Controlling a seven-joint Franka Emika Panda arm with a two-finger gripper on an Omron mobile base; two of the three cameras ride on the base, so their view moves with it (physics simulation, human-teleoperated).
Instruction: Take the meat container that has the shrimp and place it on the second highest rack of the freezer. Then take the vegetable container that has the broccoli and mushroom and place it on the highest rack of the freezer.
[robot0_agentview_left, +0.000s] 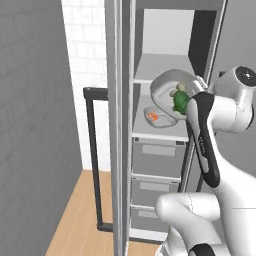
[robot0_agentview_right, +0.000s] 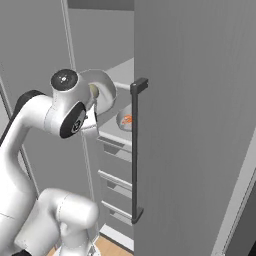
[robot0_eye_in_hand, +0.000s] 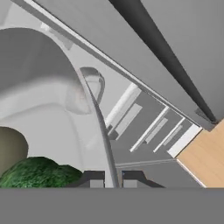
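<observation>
The vegetable container (robot0_agentview_left: 167, 86), a pale bowl holding the broccoli (robot0_agentview_left: 180, 102) and the mushroom (robot0_agentview_left: 180, 90), is carried by the gripper (robot0_eye_in_hand: 109, 181) and tipped steeply toward the camera in the left base view, so its open mouth faces outward and the food sits at its lower lip. In the hand view the bowl's rim runs up between the two dark finger tips, one on each side of the wall, so the pincer is clenched on the rim of the bowl. The broccoli lies just inside that rim, close to the fingers.

The bowl hangs at the open front of the freezer (robot0_agentview_left: 165, 165), level with the front edge of the highest rack (robot0_agentview_left: 150, 67) and toward that rack's right end. It is not resting on the slab yet; part of it appears to hang out past the front edge. Below it, on the second highest rack (robot0_agentview_left: 142, 125), the other bowl with the shrimp (robot0_agentview_left: 154, 117) already sits near the front edge, so the first half of the task looks done.

The coming move turns on one relation: the upper slab lies ahead of and roughly level with the bowl, deeper into the cabinet. The bowl likely needs to go inward and be levelled before release, or its contents could spill off the lip. The freezer door (robot0_agentview_right: 195, 125) stands open beside the arm.
</observation>
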